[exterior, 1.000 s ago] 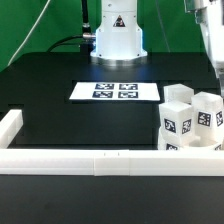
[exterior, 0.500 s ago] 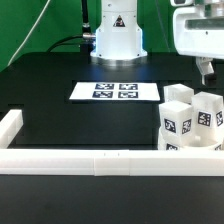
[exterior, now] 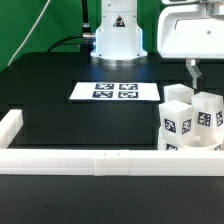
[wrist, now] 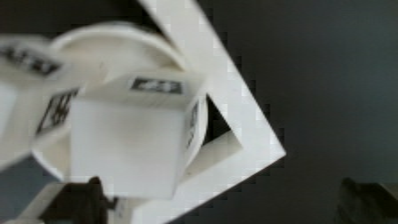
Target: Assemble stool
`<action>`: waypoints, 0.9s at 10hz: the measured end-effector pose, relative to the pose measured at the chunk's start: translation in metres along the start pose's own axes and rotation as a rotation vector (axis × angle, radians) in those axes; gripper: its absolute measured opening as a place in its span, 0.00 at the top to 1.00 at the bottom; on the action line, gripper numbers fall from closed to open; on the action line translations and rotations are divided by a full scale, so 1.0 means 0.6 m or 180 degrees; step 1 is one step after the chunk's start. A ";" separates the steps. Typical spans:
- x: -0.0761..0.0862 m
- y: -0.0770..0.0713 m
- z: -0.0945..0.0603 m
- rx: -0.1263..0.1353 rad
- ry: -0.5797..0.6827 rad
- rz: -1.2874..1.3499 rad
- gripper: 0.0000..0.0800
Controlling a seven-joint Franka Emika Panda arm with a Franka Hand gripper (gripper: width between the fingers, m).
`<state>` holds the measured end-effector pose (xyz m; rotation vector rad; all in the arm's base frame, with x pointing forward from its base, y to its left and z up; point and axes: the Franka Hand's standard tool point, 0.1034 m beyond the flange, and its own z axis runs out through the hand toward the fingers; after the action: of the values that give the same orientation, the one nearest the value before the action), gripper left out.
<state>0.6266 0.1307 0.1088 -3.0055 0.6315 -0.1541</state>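
Since the earlier frames the gripper [exterior: 192, 72] has risen slightly and moved a little toward the exterior view's left, and now hangs just above the cluster of stool parts, touching nothing. Short white blocky plastic legs with black-and-white square tags [exterior: 176, 118] stand upright and packed close together at the exterior view's right, just behind the long white border rail [exterior: 95, 160]; three tagged blocks can be counted there, and a further small tagged piece shows low beside them. Wrist view is motion-blurred: one tagged leg [wrist: 139, 135] sits in front of the round white plastic disc seat [wrist: 111, 45], which lies tight against the rail corner; whether leg and seat touch can't be told. Seat's rim shows low beneath the legs in the exterior view. Jaws are spread wide and empty, dark fingertips [wrist: 86, 197] visible at the edge of the wrist view on either side of the leg cluster. Farther out, the thin flat white marker board [exterior: 115, 91] lies on the black tabletop [exterior: 50, 105], well apart from the legs. White robot base [exterior: 117, 38] stands behind the board, green backdrop beyond.
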 end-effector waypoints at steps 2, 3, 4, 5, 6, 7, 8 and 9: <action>0.001 0.001 0.000 -0.0025 0.0013 -0.0473 0.19; 0.002 0.002 0.000 -0.0027 0.0014 -0.0708 0.19; 0.003 0.003 0.000 -0.0028 0.0013 -0.0897 0.19; 0.003 0.003 0.000 -0.0040 0.0014 -0.1130 0.19; 0.000 0.002 0.002 -0.0084 0.0011 -0.1619 0.19; -0.005 0.002 0.008 -0.0102 -0.0043 -0.2097 0.19; -0.008 -0.001 0.011 -0.0096 -0.0044 -0.2371 0.19; -0.009 0.000 0.012 -0.0098 -0.0068 -0.2618 0.19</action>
<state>0.6224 0.1331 0.1009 -3.0774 -0.6354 -0.1446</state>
